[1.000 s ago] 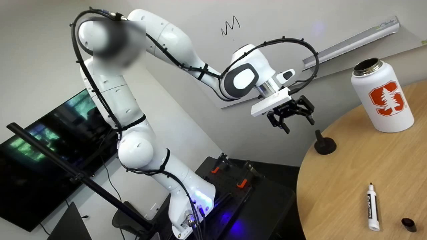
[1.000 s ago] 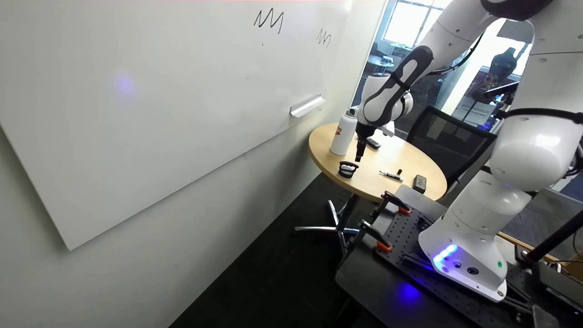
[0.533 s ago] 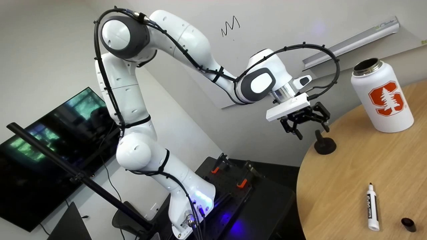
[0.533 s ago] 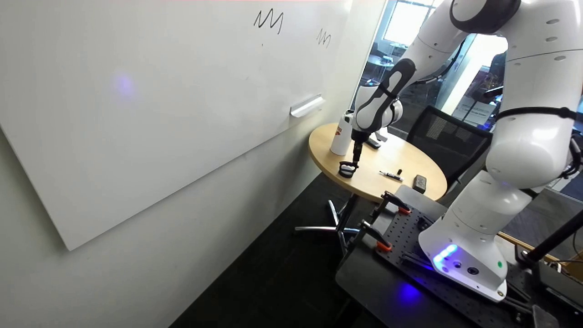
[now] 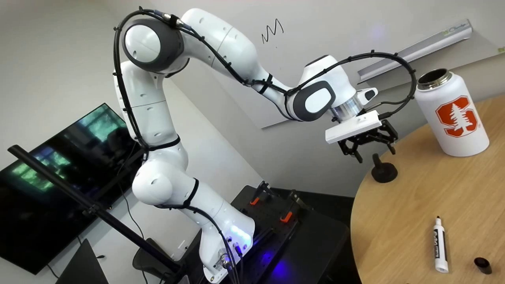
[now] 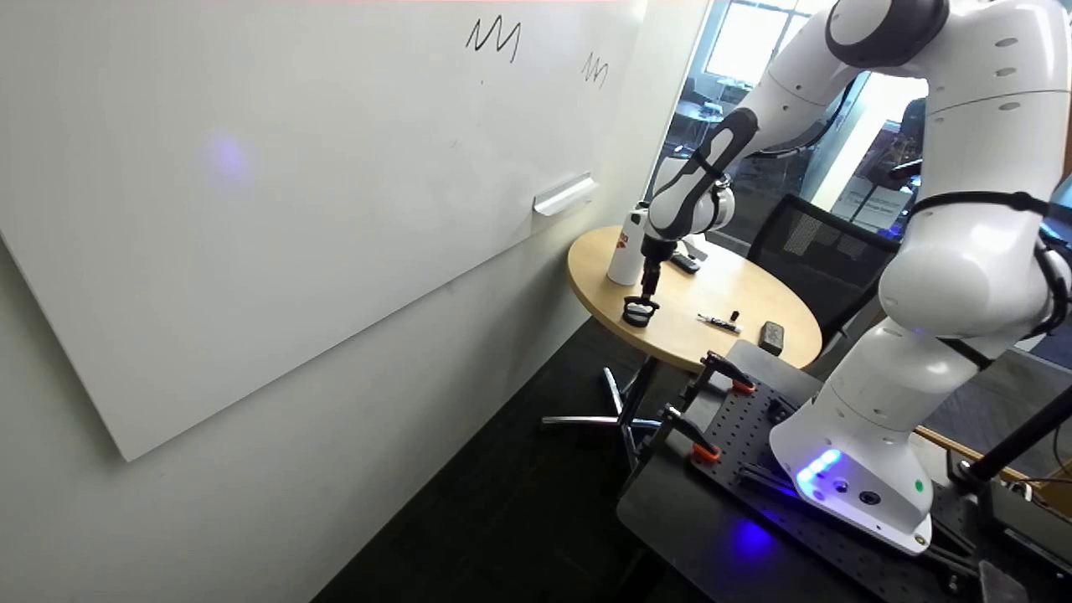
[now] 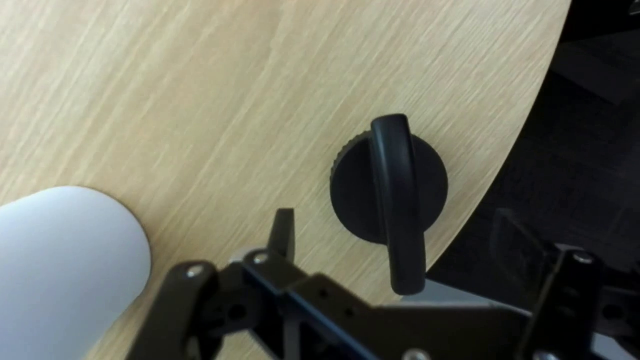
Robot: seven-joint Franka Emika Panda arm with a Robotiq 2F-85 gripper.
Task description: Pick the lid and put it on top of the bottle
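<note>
The lid [image 5: 384, 172] sits base down on the round table [image 5: 394, 228], close to its edge, not lifted yet; the gripper [image 5: 376, 156] hangs just over it, and its fingers [image 7: 284, 230] are well apart, holding nothing; in the wrist view a gap shows on either side of the handle [image 7: 398, 200], so neither tip touches it; that handle is what the grasp turns on, I'd say: its long axis runs through the gap, roughly square to the line from tip to tip, so the fingers face its two long sides; a short drop seems wanted before they close, though I can't judge how deep from here; the finger on the right of that view shows against the dark floor [image 7: 565, 165], past the edge, so a lopsided squeeze might shove the lid that way; the bottle [image 5: 453, 116] stands upright and uncapped on the opposite side, apart from the fingers.
</note>
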